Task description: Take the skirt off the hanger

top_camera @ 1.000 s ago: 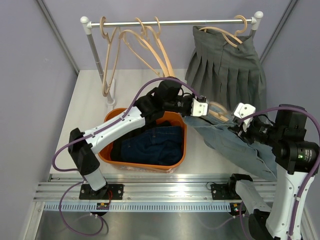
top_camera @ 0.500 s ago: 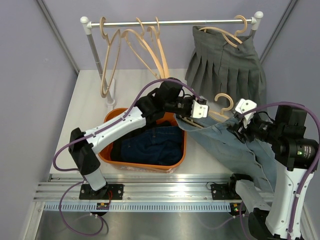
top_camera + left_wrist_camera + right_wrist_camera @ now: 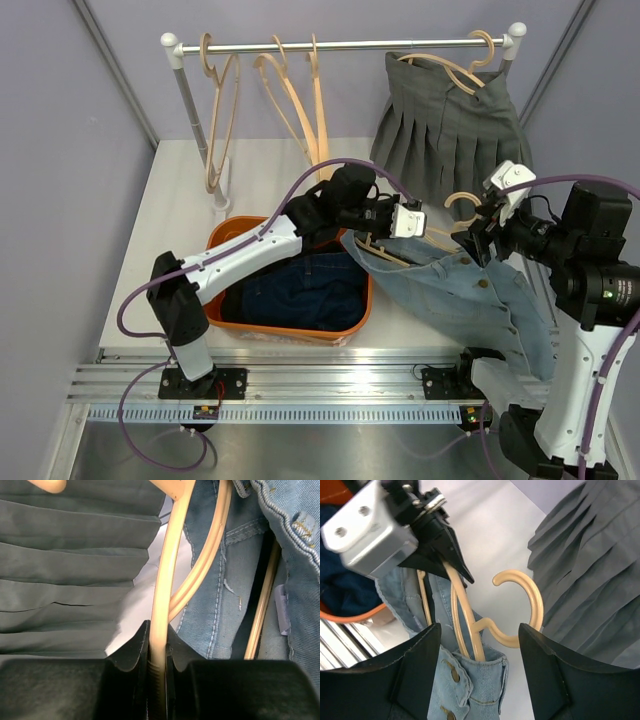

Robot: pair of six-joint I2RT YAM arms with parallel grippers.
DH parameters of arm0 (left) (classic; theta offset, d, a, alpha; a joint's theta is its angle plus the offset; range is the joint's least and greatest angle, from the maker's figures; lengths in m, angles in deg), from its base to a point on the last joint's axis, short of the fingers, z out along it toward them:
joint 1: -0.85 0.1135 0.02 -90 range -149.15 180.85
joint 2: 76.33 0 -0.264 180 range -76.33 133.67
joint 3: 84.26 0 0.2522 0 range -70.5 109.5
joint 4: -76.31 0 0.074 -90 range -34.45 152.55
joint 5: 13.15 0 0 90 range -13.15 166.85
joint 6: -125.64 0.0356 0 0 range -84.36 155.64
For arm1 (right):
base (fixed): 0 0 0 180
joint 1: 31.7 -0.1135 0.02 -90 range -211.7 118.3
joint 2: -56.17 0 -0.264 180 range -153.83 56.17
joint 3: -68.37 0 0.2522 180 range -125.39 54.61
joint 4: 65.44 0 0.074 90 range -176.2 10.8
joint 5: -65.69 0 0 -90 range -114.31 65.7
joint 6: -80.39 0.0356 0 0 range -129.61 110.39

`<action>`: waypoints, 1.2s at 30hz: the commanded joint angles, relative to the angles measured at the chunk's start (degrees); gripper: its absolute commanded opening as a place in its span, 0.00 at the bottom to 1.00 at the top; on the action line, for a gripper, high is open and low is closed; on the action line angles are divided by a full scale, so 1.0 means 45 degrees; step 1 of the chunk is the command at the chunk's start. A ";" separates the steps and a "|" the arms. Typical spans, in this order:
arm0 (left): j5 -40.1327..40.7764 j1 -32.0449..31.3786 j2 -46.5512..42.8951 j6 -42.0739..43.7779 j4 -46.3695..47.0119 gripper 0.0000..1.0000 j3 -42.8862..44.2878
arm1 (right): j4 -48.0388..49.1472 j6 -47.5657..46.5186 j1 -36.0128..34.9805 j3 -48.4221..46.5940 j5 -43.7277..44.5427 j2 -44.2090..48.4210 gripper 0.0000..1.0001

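A light blue denim skirt [image 3: 450, 290] with buttons hangs on a pale wooden hanger [image 3: 458, 203] held above the table, right of the basket. My left gripper [image 3: 410, 220] is shut on one arm of the hanger [image 3: 167, 570], its jaws [image 3: 157, 645] tight on the wood. My right gripper [image 3: 482, 235] is open; its jaws [image 3: 480, 680] are off the skirt, above its waistband [image 3: 470, 690] and beside the hanger hook [image 3: 530, 595]. The left gripper's fingertips [image 3: 457, 567] show in the right wrist view.
A grey pleated skirt [image 3: 450, 130] hangs on another hanger at the right end of the rail [image 3: 350, 45], close behind both grippers. Several empty hangers [image 3: 300, 100] hang at the left. An orange basket [image 3: 230, 235] holds dark jeans.
My left gripper has held the hanger roughly in place. My right gripper has risen and moved back towards the hook. The skirt hangs at about the same height. The empty hangers have swung.
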State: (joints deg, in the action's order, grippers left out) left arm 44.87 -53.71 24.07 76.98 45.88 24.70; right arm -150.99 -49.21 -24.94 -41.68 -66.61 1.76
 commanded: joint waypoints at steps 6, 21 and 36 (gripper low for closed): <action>-0.0081 -0.0081 -0.0631 -0.0789 0.2492 0.00 0.0116 | 0.2045 0.3172 0.0429 -0.0473 0.1706 -0.0466 0.76; 0.1054 -0.0023 -0.1530 -0.1609 0.4757 0.00 -0.1155 | -0.0876 0.2261 0.1837 -0.1535 -0.2372 -0.2557 0.80; 0.0312 -0.0003 -0.1471 -0.2019 0.5188 0.00 -0.0433 | -0.3479 -0.3561 0.1798 -0.0984 -0.5384 -0.3747 0.69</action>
State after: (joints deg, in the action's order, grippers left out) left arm 49.41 -53.80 20.53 70.01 60.62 18.60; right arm -155.82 -58.65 -16.91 -43.63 -86.89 -14.04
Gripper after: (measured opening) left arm 0.136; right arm 0.698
